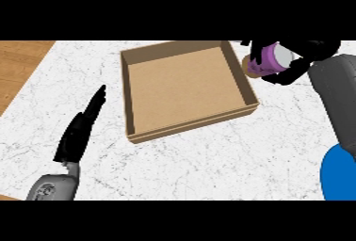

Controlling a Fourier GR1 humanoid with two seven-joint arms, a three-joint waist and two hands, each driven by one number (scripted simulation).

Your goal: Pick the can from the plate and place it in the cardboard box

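Observation:
A purple can (272, 60) with a white end is held at the upper right, just beyond the right wall of the cardboard box (246, 89). My right hand (300, 56) is shut on it, black fingers curled over and under the can. The can's left end is brown. The box is open-topped and shallow, with nothing inside. My left hand (80, 129) lies open on the counter left of the box, fingers straight and pointing up. I see no plate under the can.
A blue plate (339, 175) shows at the right edge, partly hidden by my right forearm. The white marble counter (208, 160) runs around the box. A wooden surface (17, 66) lies at the far left.

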